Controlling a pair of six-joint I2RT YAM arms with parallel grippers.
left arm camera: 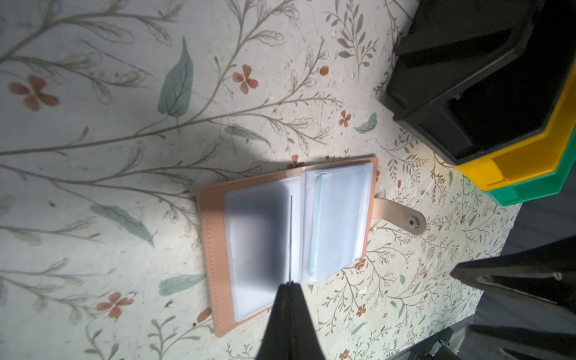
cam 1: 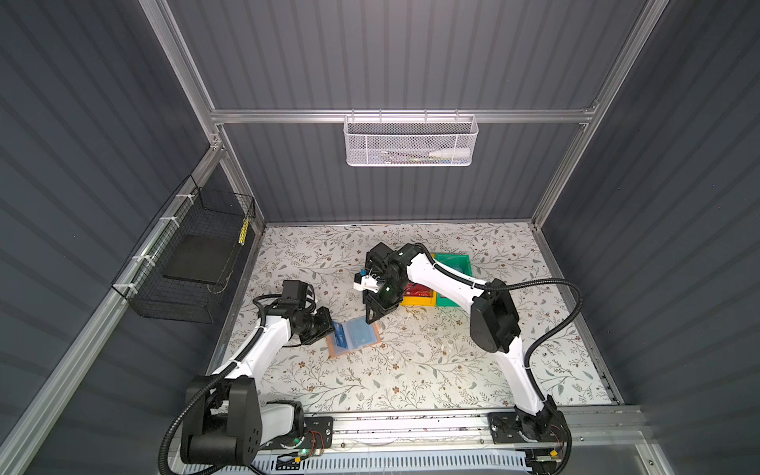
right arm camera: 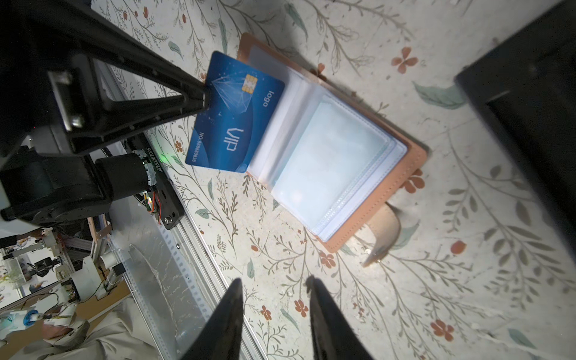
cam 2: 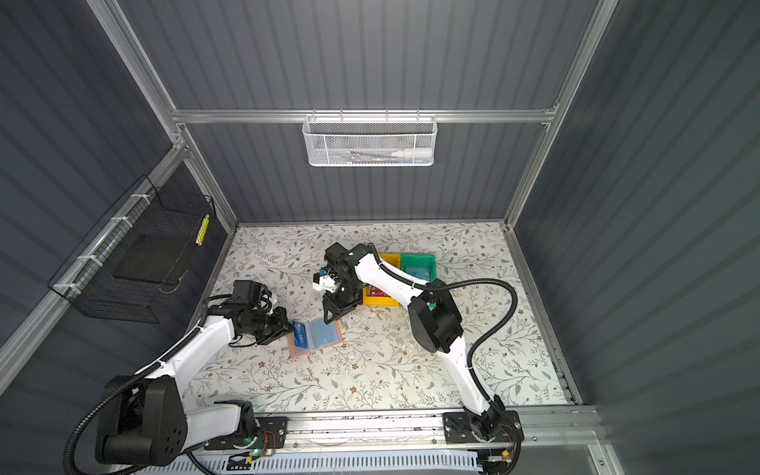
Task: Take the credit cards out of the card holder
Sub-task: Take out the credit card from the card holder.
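Note:
The tan card holder [cam 1: 357, 338] [cam 2: 318, 338] [left arm camera: 215, 249] [right arm camera: 367, 199] lies open on the floral table, its clear sleeves facing up. My left gripper [cam 1: 331, 329] [cam 2: 290, 329] [left arm camera: 290, 284] is shut on a corner of a blue "VIP" credit card [right arm camera: 233, 118] [cam 1: 339, 334] [cam 2: 301, 333]. The card stands tilted over the holder's left page and shows edge-on in the left wrist view. Its far edge meets the sleeves; whether it is still inside one I cannot tell. A pale teal card [left arm camera: 314, 224] sits in the right sleeve. My right gripper [right arm camera: 274, 280] [cam 1: 372, 316] [cam 2: 331, 314] hovers open beside the holder, holding nothing.
A black bin [left arm camera: 436, 103] [right arm camera: 530, 103], a yellow bin [cam 1: 417, 303] [left arm camera: 514, 162] and a green bin [cam 1: 452, 263] [left arm camera: 536, 190] stand side by side behind the holder. A red card [cam 1: 417, 290] lies in the yellow bin. The right arm reaches over these bins.

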